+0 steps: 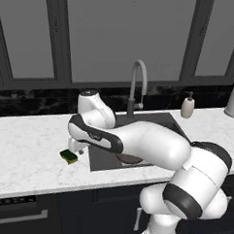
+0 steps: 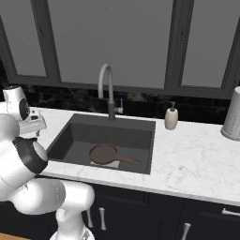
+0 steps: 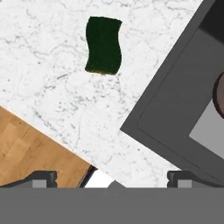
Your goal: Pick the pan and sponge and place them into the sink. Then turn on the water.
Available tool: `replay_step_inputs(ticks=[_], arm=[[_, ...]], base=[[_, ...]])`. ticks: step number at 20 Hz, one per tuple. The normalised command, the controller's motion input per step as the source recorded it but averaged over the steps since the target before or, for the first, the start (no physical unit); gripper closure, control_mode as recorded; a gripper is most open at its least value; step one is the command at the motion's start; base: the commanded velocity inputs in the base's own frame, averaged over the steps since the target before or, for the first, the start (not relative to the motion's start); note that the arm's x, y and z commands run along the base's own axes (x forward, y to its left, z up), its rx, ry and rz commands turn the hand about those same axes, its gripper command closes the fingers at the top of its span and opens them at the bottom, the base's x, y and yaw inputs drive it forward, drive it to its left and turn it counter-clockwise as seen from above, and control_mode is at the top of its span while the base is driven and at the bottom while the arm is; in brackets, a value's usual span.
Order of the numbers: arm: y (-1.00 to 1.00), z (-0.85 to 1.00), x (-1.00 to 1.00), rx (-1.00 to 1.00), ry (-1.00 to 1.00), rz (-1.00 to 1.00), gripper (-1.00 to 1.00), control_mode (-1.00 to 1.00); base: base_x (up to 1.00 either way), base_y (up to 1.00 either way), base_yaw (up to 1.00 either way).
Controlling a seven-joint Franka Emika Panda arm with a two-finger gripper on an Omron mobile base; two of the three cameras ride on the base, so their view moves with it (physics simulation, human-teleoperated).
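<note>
You have the pincer spread wide and holding nothing, hanging over the white marble counter just to the left of the sink. In the hand view its two dark fingertips stand far apart at the bottom edge, with bare marble, the counter's front edge and a strip of wooden floor between them.

The sponge lies flat on the counter, green side up, just left of the sink's front left corner and close to the counter's front edge. In the left base view it sits right beside the arm's wrist, not touched by it. In the hand view the sponge is near the top of the frame, well apart from the fingertips, and the sink's corner runs across the right side.

The pan already rests on the floor of the sink, its round body left of centre and its thin handle pointing toward the basin's front right. In the left base view you see only a sliver of the pan under the forearm.

The grey gooseneck faucet stands behind the basin. A soap dispenser stands on the counter to the right of the sink, and a grey perforated cylinder stands farther right.
</note>
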Motion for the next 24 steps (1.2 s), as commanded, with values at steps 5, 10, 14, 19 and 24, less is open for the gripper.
replay_step_inputs(ticks=[5, 10, 14, 19, 24], arm=[[0.26, -0.23, 0.19, 0.0, 0.04, 0.0, -1.0, -1.0], [0.13, -0.26, 0.03, 0.0, 0.0, 0.0, -1.0, -1.0], [0.04, -0.2, 0.03, 0.0, 0.0, -0.02, -1.0, -1.0], [0.0, -0.24, 0.12, 0.05, 0.0, -0.02, -1.0, -1.0], [0.06, -0.26, 0.17, 0.1, 0.0, 0.0, -1.0, -1.0]], base=[[0.0, 0.0, 0.0], [0.0, 0.0, 0.0], [0.0, 0.0, 0.0], [0.0, 0.0, 0.0], [0.0, 0.0, 0.0]])
